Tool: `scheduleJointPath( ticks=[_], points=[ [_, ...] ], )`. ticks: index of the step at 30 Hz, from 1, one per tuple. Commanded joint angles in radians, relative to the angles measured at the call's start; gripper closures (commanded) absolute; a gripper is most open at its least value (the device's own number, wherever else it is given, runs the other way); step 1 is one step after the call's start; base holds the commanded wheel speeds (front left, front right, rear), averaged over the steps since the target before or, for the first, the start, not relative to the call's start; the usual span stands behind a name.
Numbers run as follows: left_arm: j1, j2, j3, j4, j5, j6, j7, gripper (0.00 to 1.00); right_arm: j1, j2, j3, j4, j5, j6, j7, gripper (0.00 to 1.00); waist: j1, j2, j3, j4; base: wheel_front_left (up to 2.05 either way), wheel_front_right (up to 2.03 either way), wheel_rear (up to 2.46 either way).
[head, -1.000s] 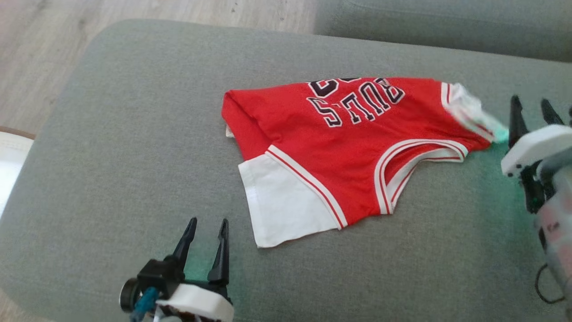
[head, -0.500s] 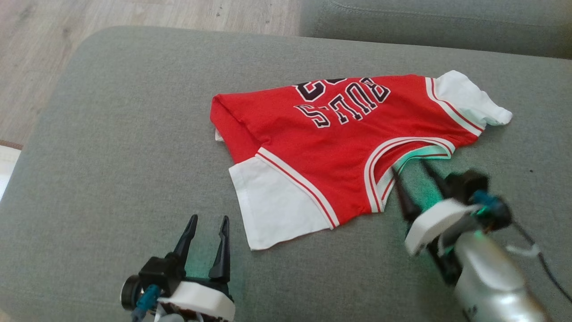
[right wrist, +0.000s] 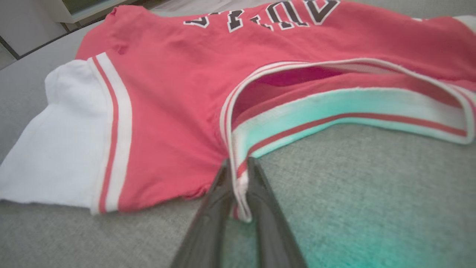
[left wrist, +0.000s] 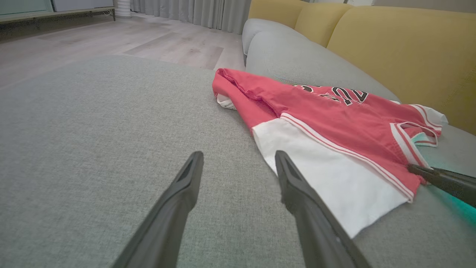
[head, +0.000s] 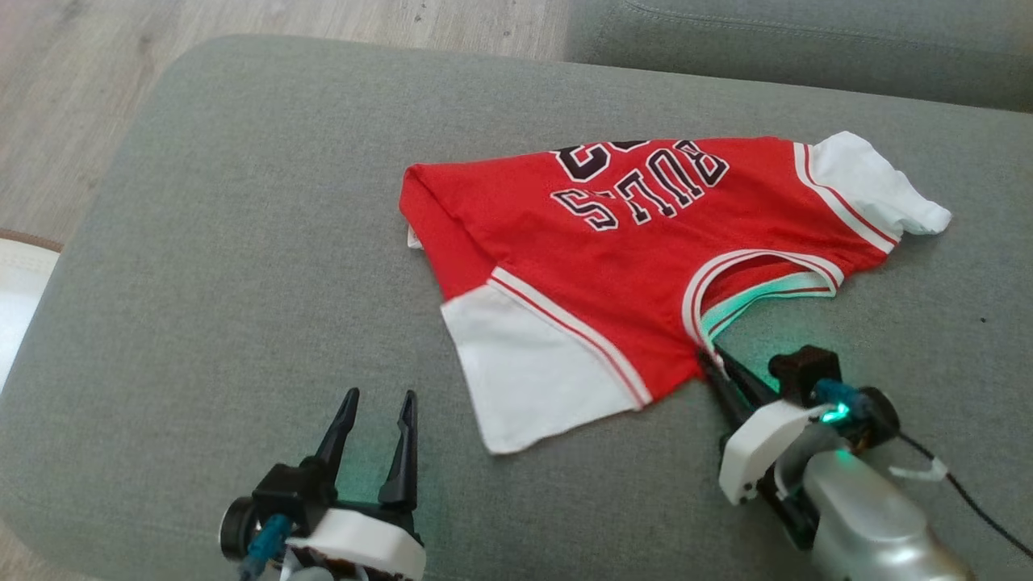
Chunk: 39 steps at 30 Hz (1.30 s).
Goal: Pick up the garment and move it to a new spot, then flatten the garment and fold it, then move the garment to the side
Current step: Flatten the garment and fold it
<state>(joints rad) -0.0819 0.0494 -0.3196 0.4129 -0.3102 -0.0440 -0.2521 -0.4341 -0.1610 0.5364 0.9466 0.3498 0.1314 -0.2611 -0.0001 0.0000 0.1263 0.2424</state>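
Between the 2 fingers of our right gripper (right wrist: 238,163) we are pinching the garment (head: 613,258) by its striped neckline, its body lying ahead; our left gripper (head: 379,397) is hovering spread, garment ahead-right.

It looked like the living room of a home. A wide grey fabric sofa seat (head: 242,242) took up the near ground, with plump yellow back cushions (left wrist: 401,48) along its right side. Pale wood-plank flooring (left wrist: 93,41) ran off to the far left, where grey floor-length curtains (left wrist: 186,11) hung beside a low cabinet (left wrist: 37,7). A red basketball jersey (head: 581,266) lay on the seat.
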Motion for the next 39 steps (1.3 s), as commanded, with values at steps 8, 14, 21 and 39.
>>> scheduleJointPath(
  ticks=[8, 14, 21, 39],
  points=[
    [-0.031, 0.001, 0.038, -0.029, -0.001, 0.0, -0.01, 0.0, -0.065, -0.124, -0.12, 0.049, -0.036, -0.001, 0.0, 1.0, 0.0001, 0.0, 0.005, -0.029, 0.0, 0.0, 0.0],
    [-0.048, 0.001, 0.029, -0.024, 0.0, -0.002, -0.01, 0.0, -0.075, -0.194, -0.178, 0.099, -0.042, -0.001, -0.001, 1.0, 0.0001, 0.0, 0.009, -0.047, 0.0, 0.0, 0.0],
    [-0.076, 0.001, 0.026, -0.008, 0.005, -0.003, -0.01, 0.0, -0.098, -0.196, -0.231, 0.066, -0.022, -0.001, -0.001, 0.0, 0.0001, 0.0, 0.018, -0.089, 0.0, 0.0, 0.0],
    [-0.298, 0.001, 0.167, 0.168, 0.12, -0.002, -0.01, 0.0, -0.003, -0.072, -0.314, -0.306, -0.055, -0.001, -0.001, 0.0, 0.0001, 0.0, 0.093, -0.201, 0.0, 0.0, 0.0]
  ],
)
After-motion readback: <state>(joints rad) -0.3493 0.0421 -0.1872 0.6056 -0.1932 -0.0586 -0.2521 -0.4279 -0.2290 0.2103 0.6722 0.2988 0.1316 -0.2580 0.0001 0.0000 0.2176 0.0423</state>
